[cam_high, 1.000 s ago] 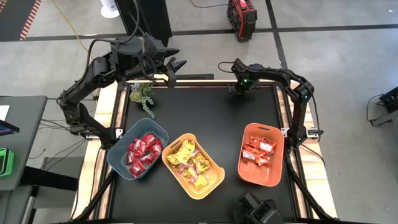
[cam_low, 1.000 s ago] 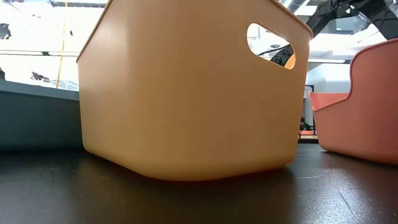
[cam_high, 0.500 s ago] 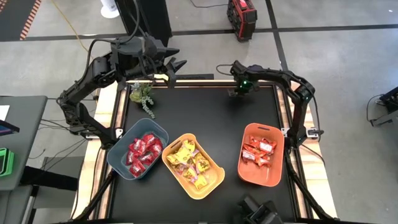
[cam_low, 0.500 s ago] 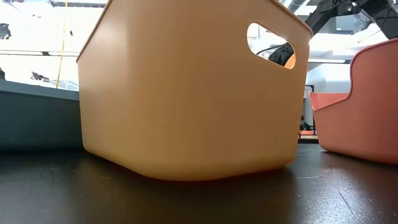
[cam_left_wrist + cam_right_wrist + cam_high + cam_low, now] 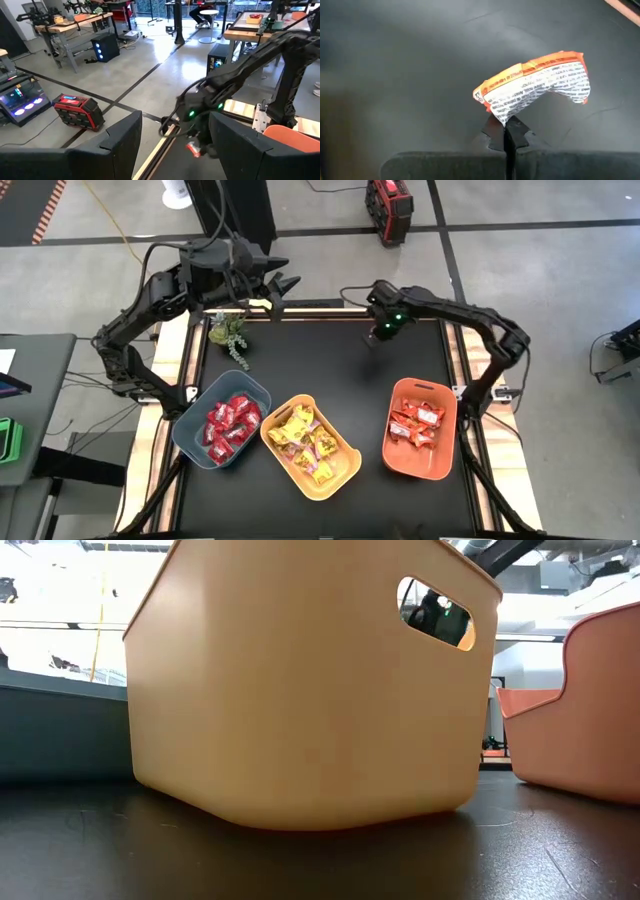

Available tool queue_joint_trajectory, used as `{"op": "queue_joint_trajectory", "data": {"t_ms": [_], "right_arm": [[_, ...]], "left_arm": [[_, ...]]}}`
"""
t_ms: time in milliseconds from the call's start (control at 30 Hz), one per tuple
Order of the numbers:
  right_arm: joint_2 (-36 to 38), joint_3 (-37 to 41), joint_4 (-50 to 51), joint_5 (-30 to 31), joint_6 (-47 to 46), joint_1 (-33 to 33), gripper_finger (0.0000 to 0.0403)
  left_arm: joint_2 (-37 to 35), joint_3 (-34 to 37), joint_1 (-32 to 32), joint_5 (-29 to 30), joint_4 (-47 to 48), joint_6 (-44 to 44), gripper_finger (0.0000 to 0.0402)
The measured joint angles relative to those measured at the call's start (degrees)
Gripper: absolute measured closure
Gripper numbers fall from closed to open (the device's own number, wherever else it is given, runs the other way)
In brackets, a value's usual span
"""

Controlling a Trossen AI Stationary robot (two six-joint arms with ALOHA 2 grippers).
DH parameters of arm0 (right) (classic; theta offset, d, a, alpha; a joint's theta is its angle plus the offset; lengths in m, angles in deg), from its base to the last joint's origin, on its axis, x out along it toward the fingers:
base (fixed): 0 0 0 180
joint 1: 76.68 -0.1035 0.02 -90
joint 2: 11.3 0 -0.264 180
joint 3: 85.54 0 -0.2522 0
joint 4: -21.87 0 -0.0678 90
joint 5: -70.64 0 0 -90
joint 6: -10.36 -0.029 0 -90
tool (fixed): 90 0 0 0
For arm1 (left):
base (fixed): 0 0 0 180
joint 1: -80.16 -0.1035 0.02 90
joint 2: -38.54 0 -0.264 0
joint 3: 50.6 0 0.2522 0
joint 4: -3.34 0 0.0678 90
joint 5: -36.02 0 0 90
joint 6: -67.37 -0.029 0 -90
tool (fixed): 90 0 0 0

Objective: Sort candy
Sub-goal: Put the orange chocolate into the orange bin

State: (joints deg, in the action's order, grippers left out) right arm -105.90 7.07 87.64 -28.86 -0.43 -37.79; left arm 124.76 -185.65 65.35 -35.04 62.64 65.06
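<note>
- High view shows the sorting nearly complete: the blue-grey bin holds deep red candy, the yellow bin holds yellow candy, and the orange bin holds orange-red candy.
- No loose sweets show on the black tabletop in that view, apart from the one piece the right arm has.
- The right end effector sits at the far middle of the tabletop, its fingers pinched shut on the edge of one orange-red and white candy; in the right wrist view the wrapper hangs from the fingertips well above the dark surface.
- The left end effector waits off the far left edge, above the green plant sprig, fingers spread and holding nothing.
- Low view is mostly blocked by the yellow bin wall, so a stray sweet behind it cannot be ruled out.
- What seems left, as a judgement: carry this last piece toward the near right and release it into the orange bin, which matches its wrapper.
</note>
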Motion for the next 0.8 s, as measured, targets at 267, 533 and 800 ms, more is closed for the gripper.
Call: {"op": "queue_joint_trajectory", "data": {"t_ms": [267, 533, 800], "right_arm": [[8.21, -0.04, 10.62, -2.84, 24.14, -3.57, 0.0403], [13.0, -0.12, 13.35, -2.77, 41.89, -9.31, 0.0403], [11.82, -0.13, 12.71, -2.32, 38.88, -12.5, 0.0403]], "left_arm": [[0.0, 0.0, -0.02, 0.0, -0.01, 0.0, 0.0176], [0.0, 0.0, 0.0, -0.04, 0.0, 1.0, 0.0176], [0.0, 0.0, 0.0, -0.07, 0.04, 2.36, 0.0176]]}}
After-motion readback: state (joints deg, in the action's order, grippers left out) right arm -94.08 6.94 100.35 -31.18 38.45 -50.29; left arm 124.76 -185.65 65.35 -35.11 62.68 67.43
